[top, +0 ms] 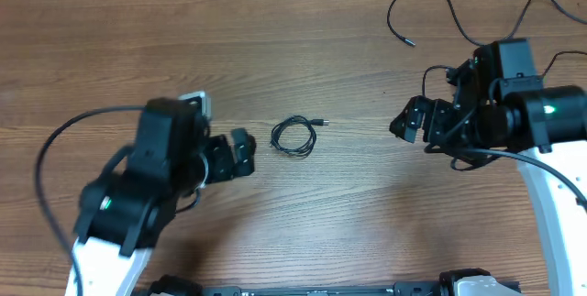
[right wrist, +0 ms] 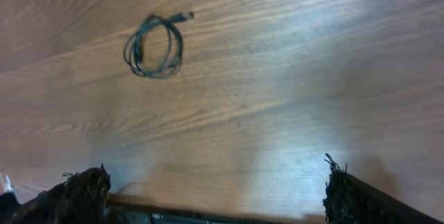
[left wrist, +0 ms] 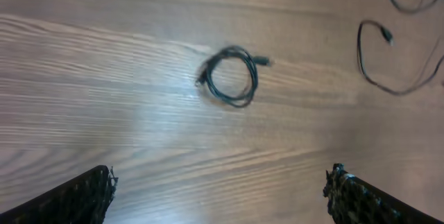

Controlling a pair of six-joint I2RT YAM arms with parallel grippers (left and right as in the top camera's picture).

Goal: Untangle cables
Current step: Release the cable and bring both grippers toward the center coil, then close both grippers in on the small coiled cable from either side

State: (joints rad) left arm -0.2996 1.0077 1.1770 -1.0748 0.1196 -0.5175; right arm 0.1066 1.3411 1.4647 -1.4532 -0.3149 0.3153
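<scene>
A small coil of thin black cable [top: 293,137] lies on the wooden table between the arms; it also shows in the left wrist view [left wrist: 229,76] and the right wrist view [right wrist: 154,45]. A loose black cable [top: 431,7] with a plug end lies at the back right, and loose cords show in the left wrist view [left wrist: 388,57]. My left gripper [top: 242,152] is open and empty, just left of the coil. My right gripper [top: 406,119] is open and empty, well right of the coil.
The wooden table [top: 303,49] spans the view. The thicker black wires of the arms loop at the left [top: 55,145] and the right [top: 550,3]. The arm bases stand at the front edge [top: 321,289].
</scene>
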